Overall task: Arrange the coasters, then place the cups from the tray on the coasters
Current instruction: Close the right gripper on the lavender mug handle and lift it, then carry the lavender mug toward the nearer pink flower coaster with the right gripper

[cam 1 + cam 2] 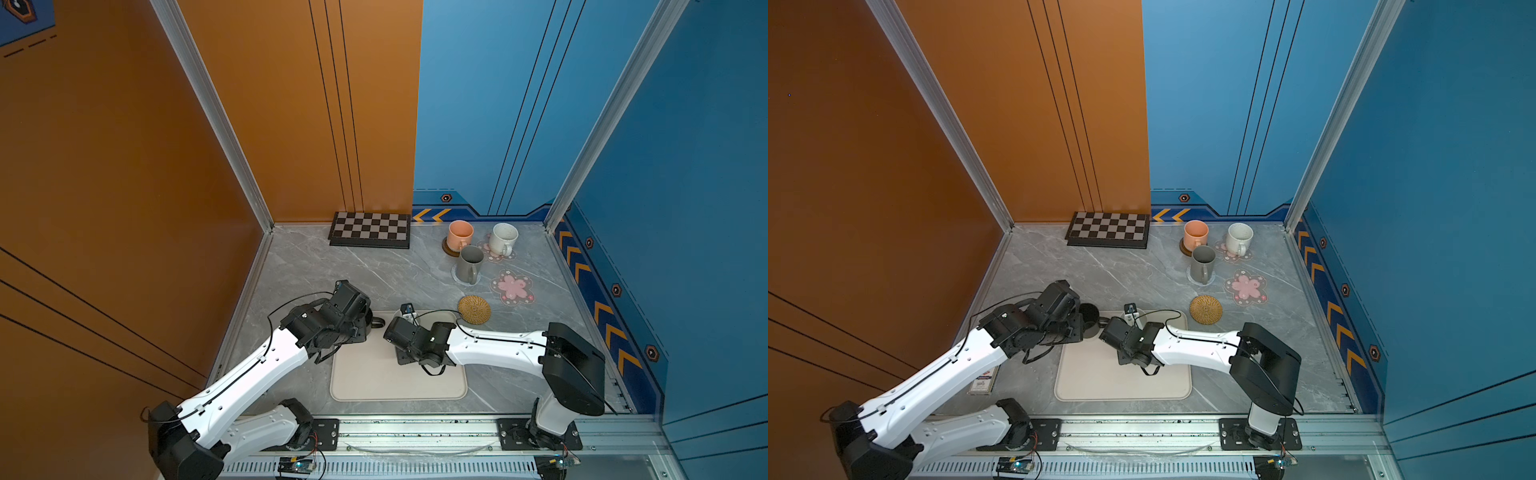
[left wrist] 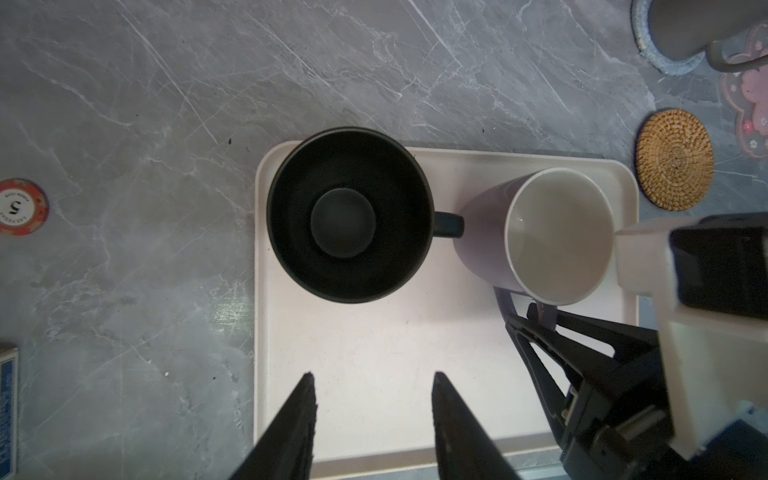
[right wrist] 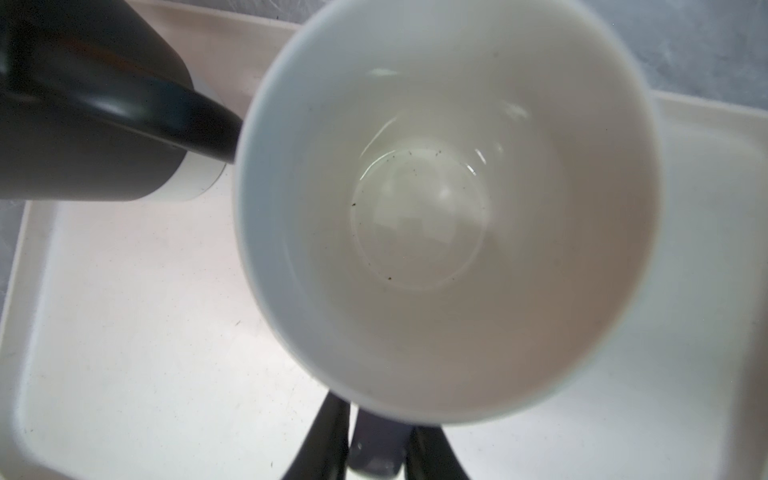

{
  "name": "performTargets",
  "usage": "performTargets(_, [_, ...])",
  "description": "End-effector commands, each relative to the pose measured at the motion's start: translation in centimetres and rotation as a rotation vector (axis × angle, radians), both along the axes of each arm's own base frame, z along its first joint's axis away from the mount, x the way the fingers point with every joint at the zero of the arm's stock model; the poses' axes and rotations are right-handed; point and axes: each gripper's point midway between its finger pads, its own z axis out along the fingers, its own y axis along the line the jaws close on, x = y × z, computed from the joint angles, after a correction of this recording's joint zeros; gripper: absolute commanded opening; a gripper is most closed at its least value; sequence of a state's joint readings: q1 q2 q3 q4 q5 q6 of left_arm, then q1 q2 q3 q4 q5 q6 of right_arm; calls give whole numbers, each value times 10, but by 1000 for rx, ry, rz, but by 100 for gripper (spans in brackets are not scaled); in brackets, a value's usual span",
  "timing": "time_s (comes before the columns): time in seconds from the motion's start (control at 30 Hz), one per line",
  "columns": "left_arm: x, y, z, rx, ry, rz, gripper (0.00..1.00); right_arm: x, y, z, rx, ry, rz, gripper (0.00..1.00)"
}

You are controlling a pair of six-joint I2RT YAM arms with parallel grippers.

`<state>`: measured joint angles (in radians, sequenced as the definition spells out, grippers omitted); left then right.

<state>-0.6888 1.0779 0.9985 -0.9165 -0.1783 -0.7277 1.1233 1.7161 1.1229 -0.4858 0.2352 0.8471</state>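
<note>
The cream tray [image 1: 395, 374] lies at the front middle of the table. On its far edge stand a black cup [image 2: 349, 214] and a lavender cup [image 3: 444, 208] with a white inside. My right gripper [image 3: 376, 432] is shut on the lavender cup's handle [image 2: 536, 316]. My left gripper [image 2: 374, 376] hangs open over bare tray, short of the black cup. At the back right, the peach cup [image 1: 460, 235] sits on a brown coaster [image 1: 449, 249]. The speckled cup [image 1: 503, 237] stands on a flower coaster [image 1: 484, 247], the grey cup [image 1: 469, 264] on a blue one [image 1: 455, 274]. A second flower coaster [image 1: 512, 287] and a rattan coaster [image 1: 474, 309] are bare.
A chequered board [image 1: 371, 235] lies flat by the back wall. Left of the tray lie a red poker chip [image 2: 18, 206] and a small box [image 1: 984, 382]. Walls close in the table on the left, back and right.
</note>
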Motion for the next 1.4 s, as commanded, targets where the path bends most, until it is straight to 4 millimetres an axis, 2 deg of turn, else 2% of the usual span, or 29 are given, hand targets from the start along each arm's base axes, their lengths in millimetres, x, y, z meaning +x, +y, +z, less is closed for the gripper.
performTargets(0.0, [-7,-2,1,-18,14,-12,46,5,-5,2,-1,-1,-22,21])
performTargets(0.2, [-5,-6,3,-21,18,-24,46,7,-15,0,-4,6,-44,11])
performTargets(0.3, [-5,-6,4,-21,15,-24,46,6,-17,0,-5,10,-35,0])
performTargets(0.8, [-2,-11,-3,12,31,-37,46,5,-27,15,-5,-32,10,0])
performTargets(0.83, [3,-15,7,-6,8,-39,46,4,-28,16,-8,-34,13,0])
performTargets(0.9, [4,-15,8,-8,3,-38,46,4,-31,18,-10,-41,16,0])
performTargets(1.37, [8,-28,9,-21,-9,-61,46,-2,-69,47,-1,-124,-21,0])
